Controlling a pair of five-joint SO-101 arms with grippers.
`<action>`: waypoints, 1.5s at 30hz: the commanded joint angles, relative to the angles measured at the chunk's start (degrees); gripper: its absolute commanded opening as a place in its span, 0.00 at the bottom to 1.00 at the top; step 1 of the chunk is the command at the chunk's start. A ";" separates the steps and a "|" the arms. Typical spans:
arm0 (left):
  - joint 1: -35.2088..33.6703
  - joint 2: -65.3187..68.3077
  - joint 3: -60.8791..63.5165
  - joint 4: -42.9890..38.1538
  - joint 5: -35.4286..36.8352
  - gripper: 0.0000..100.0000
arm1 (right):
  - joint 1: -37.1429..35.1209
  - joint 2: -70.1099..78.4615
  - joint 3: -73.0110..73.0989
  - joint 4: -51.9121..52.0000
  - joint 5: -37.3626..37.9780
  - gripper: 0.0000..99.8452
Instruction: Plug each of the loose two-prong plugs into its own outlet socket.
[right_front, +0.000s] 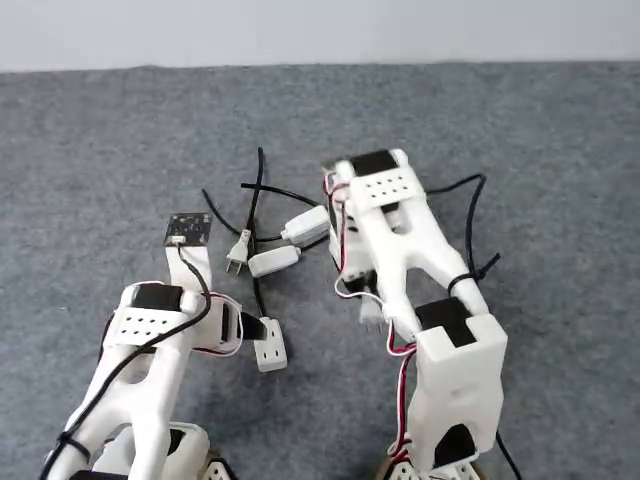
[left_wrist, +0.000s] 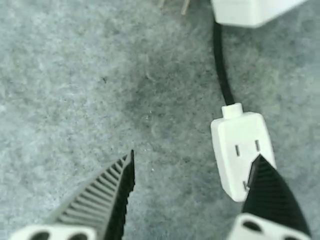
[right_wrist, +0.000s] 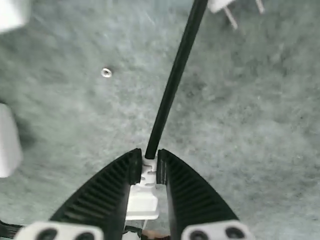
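My left gripper (left_wrist: 194, 159) is open low over the grey carpet. A white outlet socket (left_wrist: 239, 156) lies face up with several slots, its black cord leading away; one fingertip (left_wrist: 265, 182) overlaps its edge. From the high view this socket (right_front: 268, 351) lies just beside the left arm's tip. My right gripper (right_wrist: 147, 155) is shut on a small white plug (right_wrist: 144, 196) whose black cord (right_wrist: 175, 80) runs straight out from the fingers. A loose two-prong plug (right_front: 237, 251) lies between the arms, next to two more white outlet sockets (right_front: 306, 224) (right_front: 273, 261).
Black cords (right_front: 255, 195) cross and tangle on the carpet behind the sockets, and another cord (right_front: 470, 215) loops beside the right arm. Bare carpet (right_front: 100, 150) stretches to the far left and the far right.
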 joint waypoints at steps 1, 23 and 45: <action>0.44 0.00 -1.19 0.18 -0.44 0.34 | 1.89 -4.18 7.03 -6.29 1.23 0.01; 0.53 0.00 -0.40 -1.32 -0.53 0.34 | 3.12 -27.12 33.05 -17.98 -6.07 0.09; 0.53 0.00 -0.31 -1.32 -0.62 0.34 | 2.24 -25.19 40.44 -31.08 -13.19 0.09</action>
